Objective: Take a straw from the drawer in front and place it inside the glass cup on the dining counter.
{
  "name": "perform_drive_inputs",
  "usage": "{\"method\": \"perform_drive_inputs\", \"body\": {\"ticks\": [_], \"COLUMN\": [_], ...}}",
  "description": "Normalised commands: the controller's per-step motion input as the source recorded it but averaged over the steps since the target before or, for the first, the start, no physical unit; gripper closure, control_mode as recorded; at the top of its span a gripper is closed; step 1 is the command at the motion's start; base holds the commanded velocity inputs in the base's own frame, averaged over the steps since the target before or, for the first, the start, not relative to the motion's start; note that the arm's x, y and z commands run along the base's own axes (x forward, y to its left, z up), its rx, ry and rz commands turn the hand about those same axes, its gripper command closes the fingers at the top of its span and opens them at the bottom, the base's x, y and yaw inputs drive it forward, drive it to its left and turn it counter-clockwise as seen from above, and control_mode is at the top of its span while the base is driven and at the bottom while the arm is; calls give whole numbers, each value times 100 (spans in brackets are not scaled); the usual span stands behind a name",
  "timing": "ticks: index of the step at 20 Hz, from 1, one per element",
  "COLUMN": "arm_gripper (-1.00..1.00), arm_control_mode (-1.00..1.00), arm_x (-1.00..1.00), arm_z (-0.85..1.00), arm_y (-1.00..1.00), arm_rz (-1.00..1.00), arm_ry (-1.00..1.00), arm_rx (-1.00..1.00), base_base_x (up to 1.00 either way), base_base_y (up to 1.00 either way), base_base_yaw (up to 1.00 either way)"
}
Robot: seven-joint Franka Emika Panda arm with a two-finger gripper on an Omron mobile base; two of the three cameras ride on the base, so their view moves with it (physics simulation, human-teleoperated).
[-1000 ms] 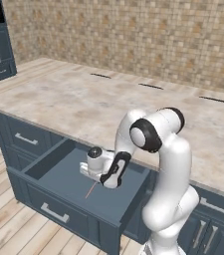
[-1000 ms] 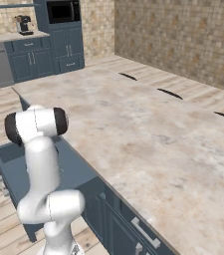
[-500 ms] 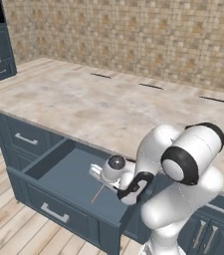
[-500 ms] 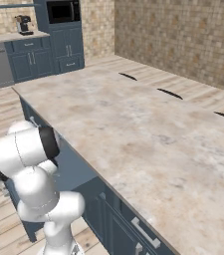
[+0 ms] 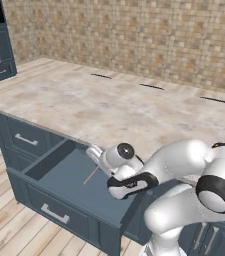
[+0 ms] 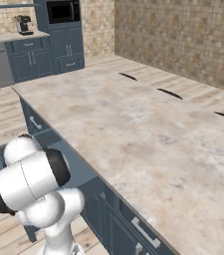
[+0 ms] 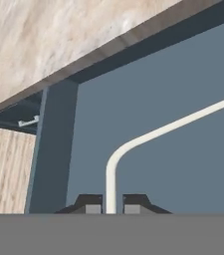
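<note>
The drawer [image 5: 59, 215] stands pulled out below the dining counter [image 5: 109, 105], its navy floor [image 7: 173, 169] bare. My gripper [image 5: 97, 161] hangs over the drawer's back half, shut on the straw [image 5: 91, 176], which shows there as a thin reddish line slanting down to the left. In the hand view the straw [image 7: 133, 144] looks pale, rises from between my fingertips [image 7: 89, 206] and bends off to the right over the drawer floor; my gripper [image 7: 111, 208] pinches its lower end. The glass cup is out of view.
The marbled dining counter [image 6: 133, 129] stretches far to the right with navy cabinets [image 6: 118, 224] under it. A narrower closed drawer [image 5: 26, 140] sits left of the open one. Tall navy units and a coffee machine [image 6: 23, 24] stand at the far wall.
The arm has folded lower and swung its elbow to the right. The hand has slid right along the drawer and lifted slightly, jaws staying shut.
</note>
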Motion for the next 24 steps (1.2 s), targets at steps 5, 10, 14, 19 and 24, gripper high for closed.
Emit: {"method": "perform_drive_inputs", "body": {"ticks": [5, 10, 14, 19, 24], "arm_gripper": [100, 100, 100, 100, 100], "arm_control_mode": [-100, -100, -100, -100, -100], "arm_x": [24, 23, 6, -1, -32], "arm_z": [100, 100, 100, 100, 98], "arm_y": [0, 0, 0, -10, -45], "arm_rz": [2, 2, 7, 21, 37], "arm_ry": [-5, -11, -13, -12, -10], "arm_rx": [3, -2, -11, -18, -14], "base_base_x": [0, 0, 0, 0, 0], "base_base_y": [0, 0, 0, 0, 0], "base_base_yaw": [0, 0, 0, 0, 0]}}
